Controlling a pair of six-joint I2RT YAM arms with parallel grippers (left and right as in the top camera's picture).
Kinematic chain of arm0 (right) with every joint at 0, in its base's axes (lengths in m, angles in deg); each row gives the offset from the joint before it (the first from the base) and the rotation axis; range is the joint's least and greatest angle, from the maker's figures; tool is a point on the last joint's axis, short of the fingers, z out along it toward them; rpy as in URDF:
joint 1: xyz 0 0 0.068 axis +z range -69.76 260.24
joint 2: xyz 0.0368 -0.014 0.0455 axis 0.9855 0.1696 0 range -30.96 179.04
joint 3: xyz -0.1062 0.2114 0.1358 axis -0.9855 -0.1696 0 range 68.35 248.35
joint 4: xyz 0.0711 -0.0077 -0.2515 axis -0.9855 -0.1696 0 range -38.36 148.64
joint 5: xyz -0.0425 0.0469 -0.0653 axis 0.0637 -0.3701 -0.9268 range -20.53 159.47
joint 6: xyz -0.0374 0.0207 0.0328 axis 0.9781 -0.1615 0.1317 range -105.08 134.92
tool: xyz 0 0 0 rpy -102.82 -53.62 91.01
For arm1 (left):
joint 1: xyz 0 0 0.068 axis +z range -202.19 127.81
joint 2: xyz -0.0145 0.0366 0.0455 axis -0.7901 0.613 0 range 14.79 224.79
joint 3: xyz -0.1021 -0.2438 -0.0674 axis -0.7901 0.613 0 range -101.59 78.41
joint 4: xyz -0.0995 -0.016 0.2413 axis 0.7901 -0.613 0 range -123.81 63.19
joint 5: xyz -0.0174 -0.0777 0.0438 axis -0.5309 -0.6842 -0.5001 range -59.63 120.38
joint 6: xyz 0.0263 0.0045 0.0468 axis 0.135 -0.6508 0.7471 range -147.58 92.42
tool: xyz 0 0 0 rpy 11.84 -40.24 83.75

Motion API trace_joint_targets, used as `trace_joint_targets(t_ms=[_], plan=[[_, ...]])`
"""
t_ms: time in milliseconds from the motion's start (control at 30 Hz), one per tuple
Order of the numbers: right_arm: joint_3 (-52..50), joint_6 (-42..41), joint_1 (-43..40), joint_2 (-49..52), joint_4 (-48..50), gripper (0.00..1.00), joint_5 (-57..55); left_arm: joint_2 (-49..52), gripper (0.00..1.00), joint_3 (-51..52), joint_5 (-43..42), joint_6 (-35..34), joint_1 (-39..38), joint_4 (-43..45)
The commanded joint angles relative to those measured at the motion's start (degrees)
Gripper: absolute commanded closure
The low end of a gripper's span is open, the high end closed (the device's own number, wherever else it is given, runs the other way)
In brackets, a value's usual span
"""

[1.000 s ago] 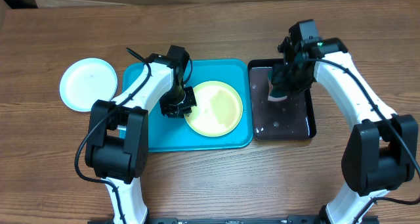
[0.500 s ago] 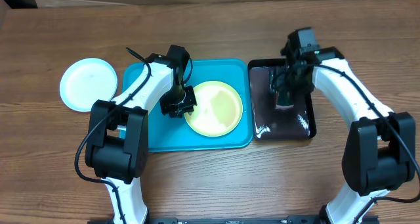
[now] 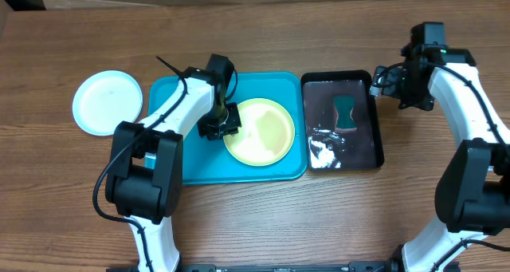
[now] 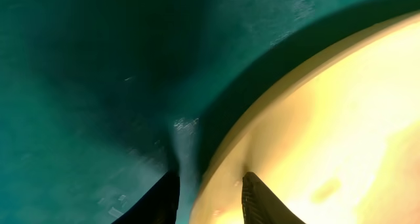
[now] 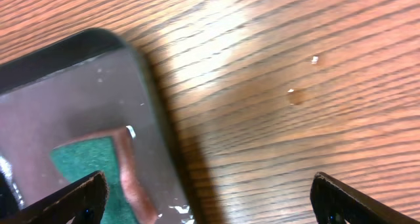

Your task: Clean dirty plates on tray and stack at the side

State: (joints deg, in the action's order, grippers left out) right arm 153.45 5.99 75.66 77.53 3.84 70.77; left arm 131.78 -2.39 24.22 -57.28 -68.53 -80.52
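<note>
A pale yellow plate (image 3: pixel 263 132) lies in the turquoise tray (image 3: pixel 183 156). My left gripper (image 3: pixel 219 128) is down at the plate's left rim. In the left wrist view the left gripper (image 4: pixel 210 201) stands slightly open astride that rim. One finger is on the tray floor (image 4: pixel 85 86) and the other inside the yellow plate (image 4: pixel 341 119), with a thin gap beside the rim. A white plate (image 3: pixel 107 102) sits on the table left of the tray. My right gripper (image 3: pixel 382 82) hangs wide open and empty just right of the black tray.
The glossy black tray (image 3: pixel 319 92) stands right of the turquoise one, wet, with a green sponge (image 3: pixel 345 112) lying in it. In the right wrist view the sponge (image 5: pixel 85 161) and the black tray's corner (image 5: pixel 65 92) sit at the left, with bare wood to the right.
My right gripper let go of the sponge in the black tray, opened wide and pulled away to the right. My left gripper's jaws widened a little at the plate's rim.
</note>
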Motion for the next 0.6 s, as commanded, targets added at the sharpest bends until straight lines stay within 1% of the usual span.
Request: trace_joint_targets(t_ms=[0, 33, 67, 167, 267, 567], plan=[[0.74, -0.48, -0.33, -1.11, 0.7, 0.0, 1.55, -0.46, 0.69, 3.08, 0.81, -0.35, -1.01, 2.19], [0.74, -0.46, -0.33, -1.11, 0.68, 0.0, 1.55, -0.46, 0.79, 3.26, 0.81, -0.37, -0.98, 2.19], [0.74, -0.48, -0.33, -1.11, 0.68, 0.0, 1.55, -0.48, 0.96, 3.23, 0.74, -0.35, -0.98, 2.12], [0.74, -0.46, -0.33, -1.11, 0.68, 0.0, 1.55, -0.48, 0.96, 2.71, 0.61, -0.09, -0.52, 1.55], [0.74, -0.48, -0.33, -1.11, 0.68, 0.0, 1.55, -0.48, 0.96, 0.83, 0.68, 2.16, 0.7, -0.79], [0.74, -0.48, -0.33, -1.11, 0.68, 0.0, 1.55, -0.5, 0.96, -11.21, 0.13, 6.34, 6.36, -11.47]])
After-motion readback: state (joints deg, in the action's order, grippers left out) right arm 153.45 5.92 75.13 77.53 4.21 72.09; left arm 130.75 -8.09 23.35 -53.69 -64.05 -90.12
